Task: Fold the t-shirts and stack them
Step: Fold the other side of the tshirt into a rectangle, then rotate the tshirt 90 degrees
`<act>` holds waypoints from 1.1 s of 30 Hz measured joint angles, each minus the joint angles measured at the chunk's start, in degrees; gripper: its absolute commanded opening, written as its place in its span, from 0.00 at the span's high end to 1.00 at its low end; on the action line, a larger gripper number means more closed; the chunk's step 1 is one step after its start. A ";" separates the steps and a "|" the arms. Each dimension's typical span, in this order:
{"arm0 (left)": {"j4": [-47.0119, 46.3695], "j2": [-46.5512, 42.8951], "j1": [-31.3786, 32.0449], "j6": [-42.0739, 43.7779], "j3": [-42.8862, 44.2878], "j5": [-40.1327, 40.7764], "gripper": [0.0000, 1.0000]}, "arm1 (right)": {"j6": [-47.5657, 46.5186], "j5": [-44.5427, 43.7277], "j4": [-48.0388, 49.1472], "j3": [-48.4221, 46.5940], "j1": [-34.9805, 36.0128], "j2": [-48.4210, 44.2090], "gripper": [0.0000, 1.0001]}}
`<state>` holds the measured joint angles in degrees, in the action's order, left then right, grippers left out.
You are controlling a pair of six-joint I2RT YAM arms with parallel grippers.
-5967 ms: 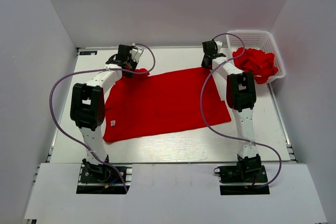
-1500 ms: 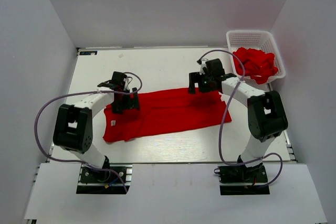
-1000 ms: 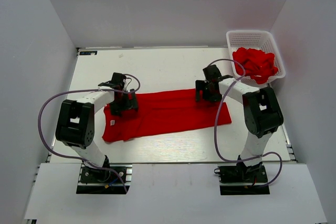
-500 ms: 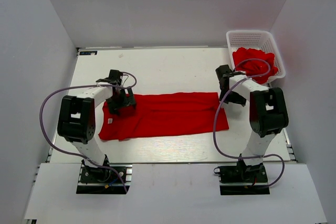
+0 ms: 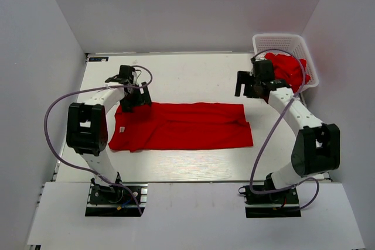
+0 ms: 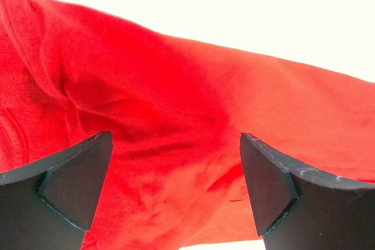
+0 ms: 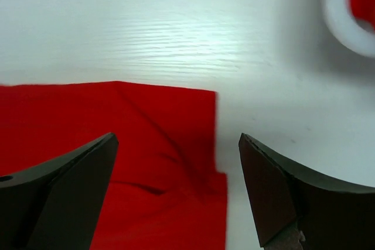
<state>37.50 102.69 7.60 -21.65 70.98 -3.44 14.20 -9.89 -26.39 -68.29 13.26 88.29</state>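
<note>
Red shirt (image 5: 181,126) lies folded into a long band across the middle of the table (image 5: 193,77); its left end is partly hidden by the left arm (image 5: 96,100), small white label (image 5: 123,129) just showing; left gripper (image 6: 176,174) has jaws wide apart over that end's far edge, holding nothing, contact with cloth unclear; right gripper (image 7: 176,180) is also spread and empty above the band's far right corner; more shirts (image 5: 290,71) are heaped in the white basket (image 5: 281,40) at far right, with the right arm (image 5: 293,109) overlapping the heap's near side; bare table beyond and in front of the band.
</note>
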 measured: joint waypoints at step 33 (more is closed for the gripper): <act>-0.74 35.08 -0.04 -3.08 44.83 -10.16 0.00 | -4.02 26.40 14.10 18.95 3.91 3.89 0.10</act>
<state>36.75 137.78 7.55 -24.73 115.81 -13.61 10.17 16.51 -12.29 -49.34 17.17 92.18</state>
